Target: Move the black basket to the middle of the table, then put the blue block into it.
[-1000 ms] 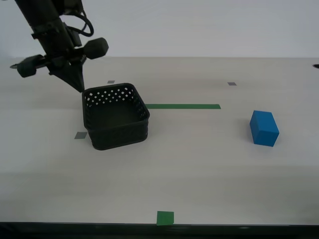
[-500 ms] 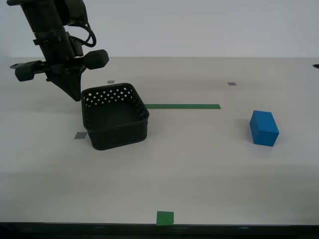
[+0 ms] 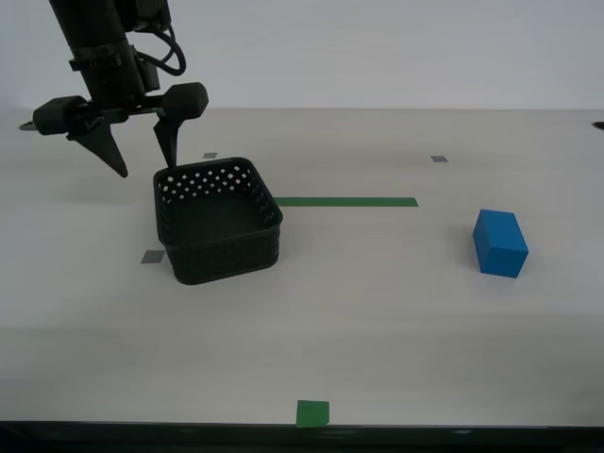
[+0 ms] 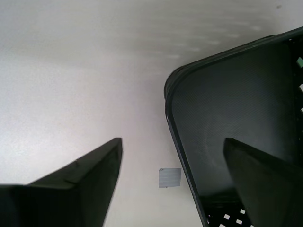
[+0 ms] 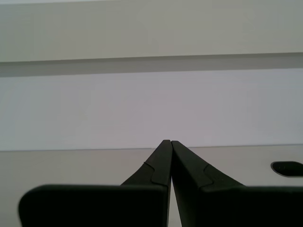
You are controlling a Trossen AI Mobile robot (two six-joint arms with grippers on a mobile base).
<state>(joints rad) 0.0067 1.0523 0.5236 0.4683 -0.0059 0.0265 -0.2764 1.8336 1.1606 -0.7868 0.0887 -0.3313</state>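
Observation:
The black basket [image 3: 226, 253] stands on the table [image 3: 377, 311] left of the middle in the exterior view. My second gripper [image 3: 148, 172] is open above the basket's far left corner. In the second wrist view my second gripper [image 4: 173, 139] straddles the basket's [image 4: 227, 94] rim, with one finger over the inside and one outside. The blue block [image 3: 499, 243] lies alone at the exterior view's right. My first gripper [image 5: 168, 141] is shut and empty, facing a pale wall; it does not show in the exterior view.
A green tape strip [image 3: 346, 201] runs behind the basket. A green square [image 3: 312, 412] marks the front edge. Grey tape squares lie beside the basket [image 3: 152, 256], one showing in the second wrist view [image 4: 169, 178], and further back [image 3: 439, 159].
My second gripper was shut beside the basket's far left corner and has opened, its fingers now spread across that corner. The basket and block have not moved.

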